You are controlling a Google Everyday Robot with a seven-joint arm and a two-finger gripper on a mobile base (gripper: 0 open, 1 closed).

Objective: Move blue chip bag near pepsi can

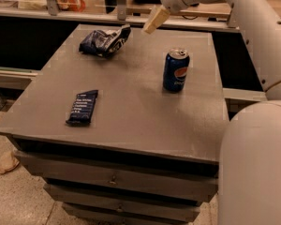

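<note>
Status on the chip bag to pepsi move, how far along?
Done: nothing yet; the blue chip bag lies at the far left of the table, apart from the pepsi can. In hand: the gripper hovers above the far edge between them, not touching the bag. Left: grasp the bag, carry it, set it beside the can.

Lab-like room: end effector (155, 20) above grey drawer cabinet (131, 111), speckled floor (18, 205).

Chip bag (104, 41), far-left corner: navy, white patches. Pepsi can (176, 70): blue, silver top, red-white logo. Wrapper (82, 107): dk blue, white text. Cream gripper (152, 25) over far edge.
</note>
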